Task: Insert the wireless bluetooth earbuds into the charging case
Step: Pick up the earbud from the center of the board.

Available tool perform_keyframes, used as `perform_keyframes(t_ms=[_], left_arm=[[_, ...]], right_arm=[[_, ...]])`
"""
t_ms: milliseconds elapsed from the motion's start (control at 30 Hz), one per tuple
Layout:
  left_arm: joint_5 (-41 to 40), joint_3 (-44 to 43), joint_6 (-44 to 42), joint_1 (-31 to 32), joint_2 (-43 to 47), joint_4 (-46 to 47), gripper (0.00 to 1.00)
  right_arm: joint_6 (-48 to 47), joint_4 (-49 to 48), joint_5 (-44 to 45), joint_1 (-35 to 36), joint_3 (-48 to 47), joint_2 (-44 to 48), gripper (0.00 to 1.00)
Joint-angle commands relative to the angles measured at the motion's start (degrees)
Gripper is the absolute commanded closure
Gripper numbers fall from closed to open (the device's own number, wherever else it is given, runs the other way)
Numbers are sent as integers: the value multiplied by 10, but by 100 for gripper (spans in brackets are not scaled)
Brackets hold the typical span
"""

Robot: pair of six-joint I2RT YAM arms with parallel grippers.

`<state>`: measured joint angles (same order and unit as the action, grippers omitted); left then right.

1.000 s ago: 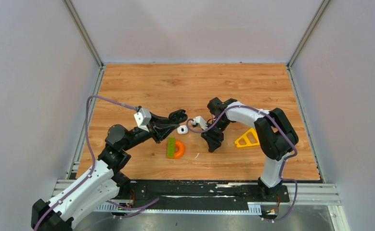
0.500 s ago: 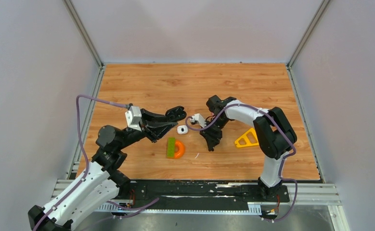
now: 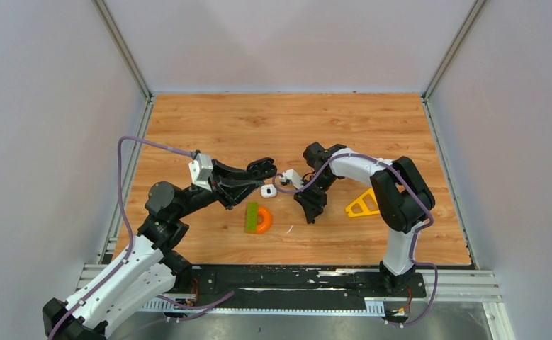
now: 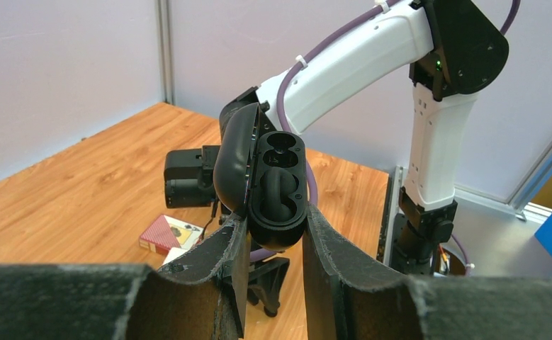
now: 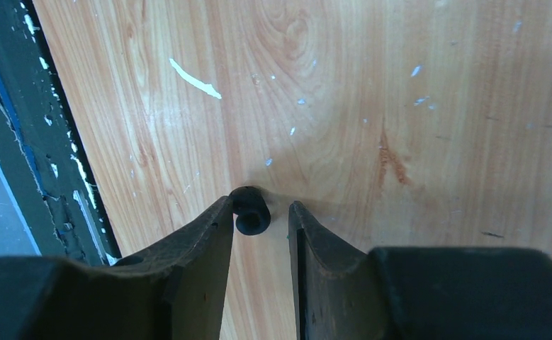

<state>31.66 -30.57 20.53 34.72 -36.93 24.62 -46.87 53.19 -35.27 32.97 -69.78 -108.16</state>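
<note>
My left gripper (image 4: 276,221) is shut on a black charging case (image 4: 273,185) and holds it off the table with its lid open and its moulded wells showing; it also shows in the top view (image 3: 261,168). My right gripper (image 5: 261,205) points down at the table, open. A tiny black knobby earbud (image 5: 250,214) lies between its fingertips, against the left finger and apart from the right one. In the top view the right gripper (image 3: 310,211) hides this earbud. A small white case (image 3: 268,190) lies between the two grippers. Another black earbud sits in the open case.
A green and orange toy (image 3: 257,217) lies near the white case. A yellow triangle (image 3: 363,204) lies right of my right gripper. A thin white sliver (image 5: 195,78) lies on the wood. A red playing-card box (image 4: 171,234) shows under my right wrist. The black front rail (image 5: 18,142) is near.
My left arm has risen slightly with the black case in it. My right gripper has stayed over the same spot.
</note>
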Motion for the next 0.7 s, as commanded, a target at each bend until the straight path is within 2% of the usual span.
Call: perform_keyframes(t_ms=[0, 233, 433, 667], left_arm=[[8, -5, 2, -1, -2, 21, 100], [8, 2, 9, -1, -7, 34, 100], [9, 6, 13, -2, -6, 39, 100], [9, 12, 14, -1, -5, 40, 100]], right_arm=[[-16, -16, 7, 2, 15, 10, 65], [-14, -10, 1, 6, 25, 27, 68], [-13, 10, -14, 6, 13, 31, 82], [-11, 21, -23, 5, 5, 32, 87]])
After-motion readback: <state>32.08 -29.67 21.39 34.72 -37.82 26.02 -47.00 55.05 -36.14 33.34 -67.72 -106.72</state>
